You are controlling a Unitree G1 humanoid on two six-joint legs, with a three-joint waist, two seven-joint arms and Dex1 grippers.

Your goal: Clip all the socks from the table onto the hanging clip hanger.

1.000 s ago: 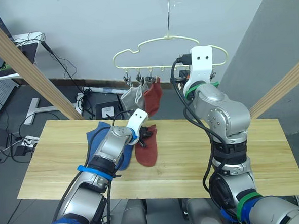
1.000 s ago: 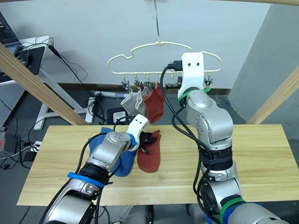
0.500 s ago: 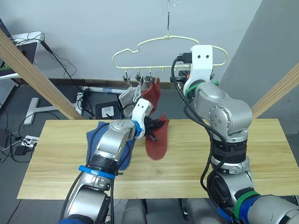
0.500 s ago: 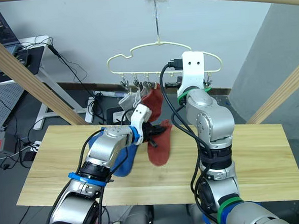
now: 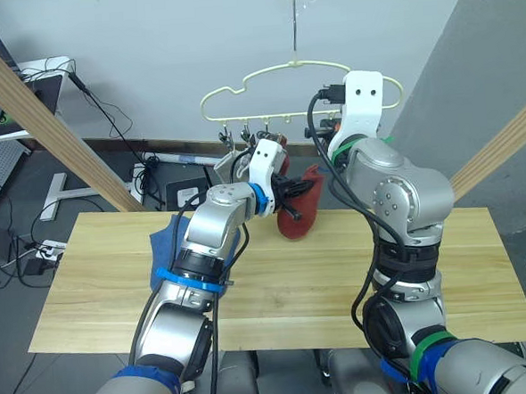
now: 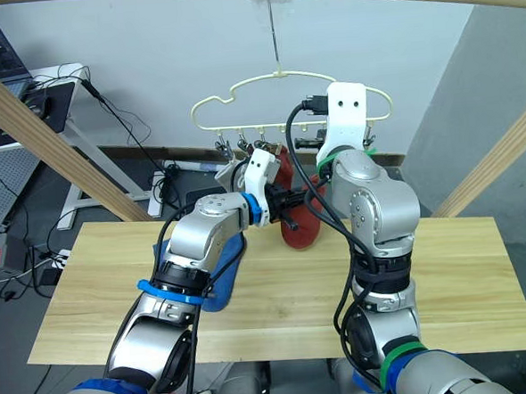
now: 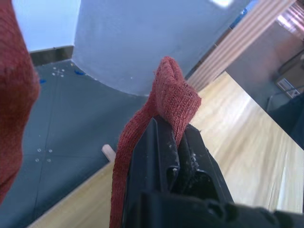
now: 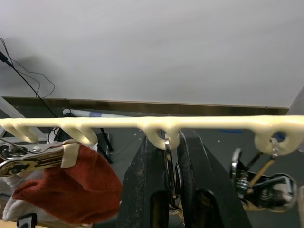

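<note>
That rust-red sock (image 5: 301,209) is pure floppy knit: weighs next to nothing, zero stiffness, so it just folds over whatever pinches it. The left claw (image 7: 176,142) is clenched on a bunched edge of it, a little hump of ribbed fabric poking up past the black fingers (image 7: 151,147), and the rest droops down just above the worktop (image 5: 464,274). It hangs lifted in front of the clip hanger (image 5: 295,70), around 6 o'clock from the row of metal clips. I'd say grabbing near the cuff is right, since a doubled-up edge gives a clip something thick to bite. The right claw (image 8: 172,156) looks squeezed onto one small metal clip (image 8: 169,164) under the pale-yellow bar, probably holding it ready. A second red sock (image 8: 71,187) and a grey sock (image 5: 228,170) already hang clipped, and blue socks (image 5: 168,243) lie at about 9 o'clock on the planks.
</note>
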